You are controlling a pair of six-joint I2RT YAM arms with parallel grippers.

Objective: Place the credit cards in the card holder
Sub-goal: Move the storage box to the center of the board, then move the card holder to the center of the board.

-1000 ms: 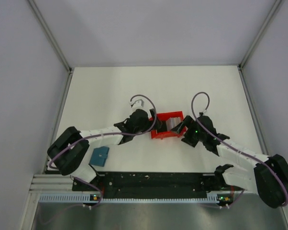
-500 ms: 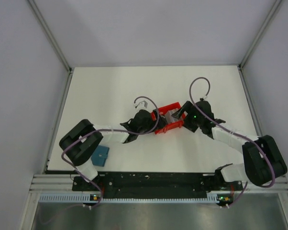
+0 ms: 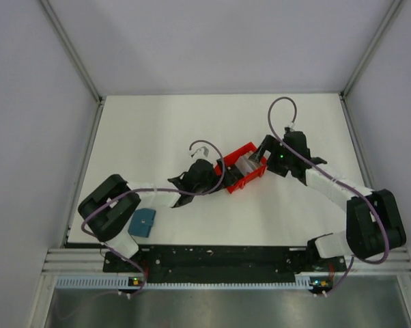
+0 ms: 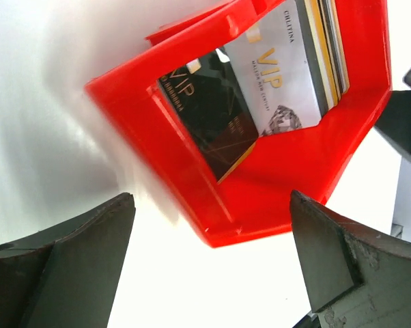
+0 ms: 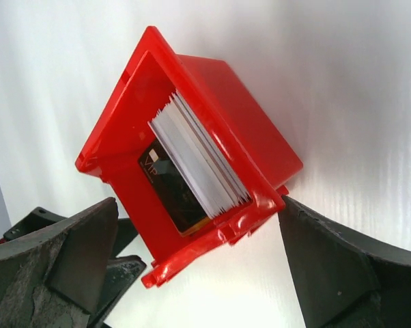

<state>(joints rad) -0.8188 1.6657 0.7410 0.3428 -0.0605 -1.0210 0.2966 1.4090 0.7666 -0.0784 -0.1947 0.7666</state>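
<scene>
1. Most of the cards (image 4: 277,75) stand on edge as a tight stack inside a red tray (image 4: 171,137), leaning toward one wall. A black card (image 4: 209,113) with gold "VIP" lettering lies flat on the tray's floor beside the stack. A silver-grey card, also marked "VIP", stands next to it. Thin whitish, yellowish and dark edges are packed behind that.
2. The holder (image 3: 143,222) is a small teal square with a pale dot. It lies flat on the table (image 3: 192,130) near its front left, well apart from the tray.

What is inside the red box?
A black VIP card lying flat, and beside it a stack of cards on edge: a silver one first, then more whose faces and number are covered.
</scene>
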